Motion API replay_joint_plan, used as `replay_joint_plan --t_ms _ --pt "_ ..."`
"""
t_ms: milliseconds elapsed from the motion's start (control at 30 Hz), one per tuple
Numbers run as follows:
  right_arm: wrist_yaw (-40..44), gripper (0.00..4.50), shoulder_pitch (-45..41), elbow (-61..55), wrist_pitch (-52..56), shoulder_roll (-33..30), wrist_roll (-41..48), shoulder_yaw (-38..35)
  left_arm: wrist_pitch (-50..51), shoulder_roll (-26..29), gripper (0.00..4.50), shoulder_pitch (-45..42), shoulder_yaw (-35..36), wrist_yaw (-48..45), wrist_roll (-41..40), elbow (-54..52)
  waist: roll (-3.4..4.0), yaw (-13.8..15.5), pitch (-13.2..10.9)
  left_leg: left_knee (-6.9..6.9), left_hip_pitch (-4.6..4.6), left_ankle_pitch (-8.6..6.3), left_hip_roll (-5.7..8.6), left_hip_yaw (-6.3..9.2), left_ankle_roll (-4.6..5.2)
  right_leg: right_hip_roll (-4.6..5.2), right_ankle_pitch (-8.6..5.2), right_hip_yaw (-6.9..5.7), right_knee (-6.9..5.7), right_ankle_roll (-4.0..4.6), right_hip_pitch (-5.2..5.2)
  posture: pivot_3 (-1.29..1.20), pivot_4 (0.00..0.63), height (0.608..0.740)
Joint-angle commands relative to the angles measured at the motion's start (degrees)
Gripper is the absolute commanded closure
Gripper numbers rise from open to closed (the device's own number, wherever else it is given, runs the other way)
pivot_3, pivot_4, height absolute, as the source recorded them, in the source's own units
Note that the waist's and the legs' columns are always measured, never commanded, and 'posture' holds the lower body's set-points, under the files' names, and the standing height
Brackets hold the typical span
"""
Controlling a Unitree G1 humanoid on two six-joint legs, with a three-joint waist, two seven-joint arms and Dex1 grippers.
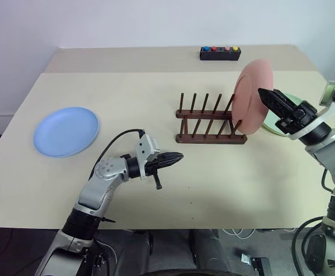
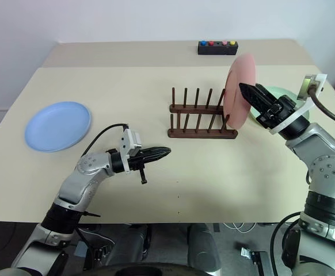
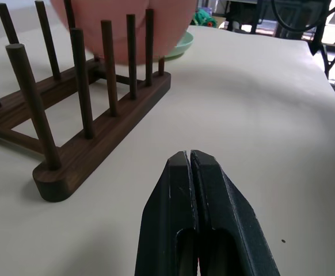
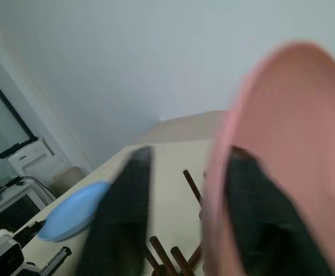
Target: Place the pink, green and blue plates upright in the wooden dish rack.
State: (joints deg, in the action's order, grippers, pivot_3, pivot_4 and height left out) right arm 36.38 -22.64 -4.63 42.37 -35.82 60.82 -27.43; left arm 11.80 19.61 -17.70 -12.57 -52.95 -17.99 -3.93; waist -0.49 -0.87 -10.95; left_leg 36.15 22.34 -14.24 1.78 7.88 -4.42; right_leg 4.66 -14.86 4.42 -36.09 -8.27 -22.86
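R gripper (image 2: 243,89) is up at the right end of the rack, fingers slightly open either side of the pink plate's rim; the wrist view shows one finger (image 4: 118,213) in front of the plate and one behind, w/ a gap to the rim, so open, not clamping. Pink plate (image 1: 250,95) stands upright on edge at the rack's right end, its lower edge at the last pegs; whether it's fully seated between them can't be told.

L gripper (image 1: 176,156) is shut, fingers pressed flat together, holding nothing, pointing level toward the rack from above bare bench, a bit apart from the rack's near rail.

Rack (image 2: 201,118): dark wood, two rails w/ rows of thin upright pegs, mid-bench; other slots empty.

Green plate (image 1: 280,123) lies flat on the bench just behind/right of the pink one, mostly hidden by the R gripper and arm. Blue plate (image 2: 57,126) lies flat well to the left, near the bench (image 1: 156,86) edge. Black box w/ coloured buttons (image 1: 220,53) sits at the far edge, behind the rack.
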Motion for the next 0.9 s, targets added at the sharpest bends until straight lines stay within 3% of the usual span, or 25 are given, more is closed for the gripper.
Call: replay_joint_plan --t_ms 33,67,433,700,900 --pt "-0.44 0.46 -0.26 -0.55 -1.76 -0.11 -1.25 -0.91 -1.45 -0.11 4.47 0.28 0.07 -0.35 0.07 -0.63 0.0 -0.02 0.0 0.0 0.0 0.0 0.0 0.0 0.0 0.0 0.0 0.0 0.0 0.0 0.0 0.0 0.15 0.74" --pt "-0.64 0.04 -0.25 -0.44 -2.32 -0.23 -2.04 -0.91 -1.48 -0.11 4.47 0.28 0.04 -0.34 0.08 -0.6 0.0 -0.01 0.0 0.0 0.0 0.0 0.0 0.0 0.0 0.0 0.0 0.0 0.0 0.0 0.0 0.0 0.15 0.74" --pt "-3.21 0.04 2.08 2.29 -12.36 -6.88 -15.08 -6.43 -0.91 0.2 4.47 0.45 0.35 -0.09 -0.23 -1.53 0.0 0.21 0.0 0.01 0.01 0.0 0.02 0.0 0.0 0.01 0.0 0.0 0.01 0.0 0.0 0.0 0.15 0.74" --pt "0.91 0.04 11.51 7.57 -25.7 -13.55 -35.48 1.66 -0.61 -0.14 4.47 -0.24 -0.09 -0.07 -0.15 -1.38 0.07 -0.44 0.02 0.0 -0.04 0.0 0.0 -0.11 0.0 0.0 0.0 0.06 0.01 -0.01 0.0 0.0 0.15 0.74" --pt "-0.83 0.04 7.59 23.47 -39.49 -15.84 -54.8 16.19 -0.13 -0.31 4.47 -1.02 -0.34 -0.42 -0.33 -1.56 0.08 -0.3 0.02 0.04 -0.06 0.0 0.0 -0.15 0.0 0.0 0.0 0.08 0.02 -0.01 0.02 0.0 0.15 0.74"
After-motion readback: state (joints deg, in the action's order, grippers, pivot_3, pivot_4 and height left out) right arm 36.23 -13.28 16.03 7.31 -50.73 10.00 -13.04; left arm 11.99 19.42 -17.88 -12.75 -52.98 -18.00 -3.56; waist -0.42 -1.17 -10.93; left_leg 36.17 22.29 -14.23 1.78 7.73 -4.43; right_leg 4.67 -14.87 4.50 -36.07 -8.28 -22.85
